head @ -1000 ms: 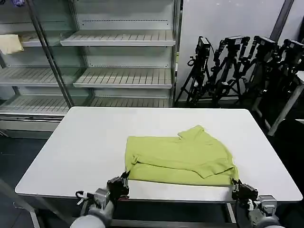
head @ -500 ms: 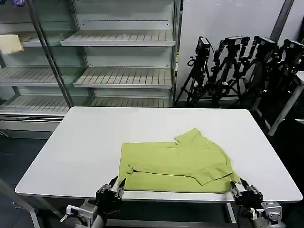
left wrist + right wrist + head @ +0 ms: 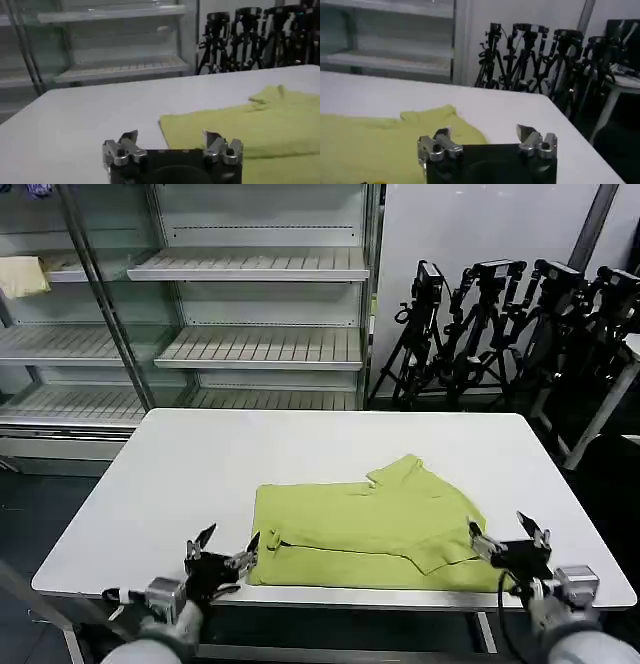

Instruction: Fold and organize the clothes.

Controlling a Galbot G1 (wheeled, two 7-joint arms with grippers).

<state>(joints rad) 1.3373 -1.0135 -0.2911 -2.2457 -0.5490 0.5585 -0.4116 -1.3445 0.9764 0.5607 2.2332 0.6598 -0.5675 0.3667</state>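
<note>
Both sets of jaws stand spread apart and grip nothing: the left gripper [image 3: 222, 548] hovers at the near left corner of the T-shirt [image 3: 370, 524], and the right gripper [image 3: 508, 536] hovers at its near right corner, each raised well above the near edge of the white table [image 3: 180, 474].

Behind the table rises a tall glass-fronted shelving unit [image 3: 250, 294] with slatted white shelves; a pale cream cloth [image 3: 20, 276] lies on an upper shelf at its far left. To the right of the unit a cluster of black tripods [image 3: 510, 324] stands against the wall.

On the table, the lime yellow-green T-shirt lies flat toward the near edge, slightly right of centre. It is folded into a rough rectangle, with one layer laid diagonally over the right half and a rumpled sleeve or collar part sticking up at its far edge.

From the left wrist view the left gripper [image 3: 172, 147] sits just at the shirt's [image 3: 250, 125] corner edge.
</note>
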